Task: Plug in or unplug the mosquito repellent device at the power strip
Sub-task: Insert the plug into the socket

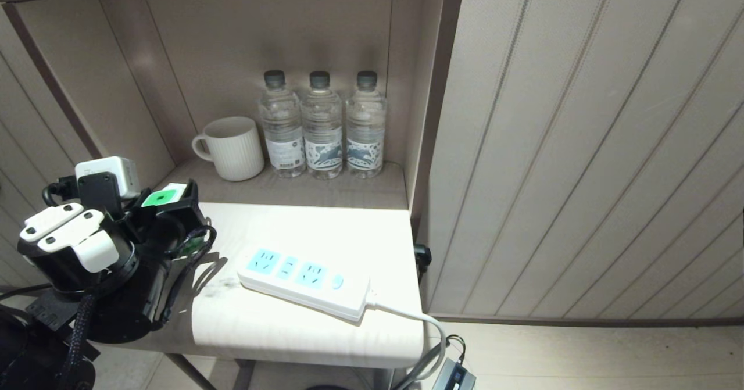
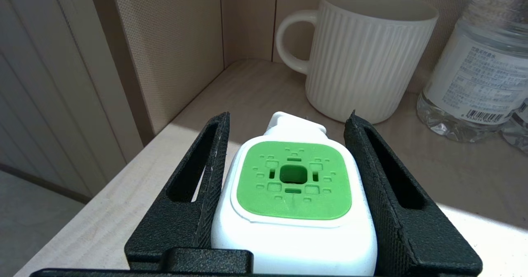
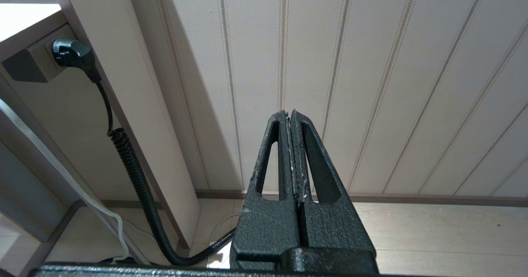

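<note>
On a pale bedside shelf [image 1: 302, 337] set in a panelled alcove, the power strip [image 1: 305, 282] lies unoccupied, a ribbed mug [image 1: 232, 147] and three water bottles [image 1: 322, 125] behind it. At the shelf's left edge the left gripper [image 2: 288, 136] is closing on the mosquito repellent device [image 2: 293, 202], green face upward. The right gripper [image 3: 291, 118] hangs pressed together beside the wall panelling.

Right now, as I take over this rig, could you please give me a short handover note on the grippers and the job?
Left gripper: fingers on either side of the mosquito repellent device, at the table's left edge near the mug; a firm grip cannot be confirmed.
Right gripper: shut, empty, parked low by the wall.
Power strip: flat on the table, both sockets free.
Done: device is not plugged in.
Left: secure the grip, then carry the device to a socket if plugging in.
</note>
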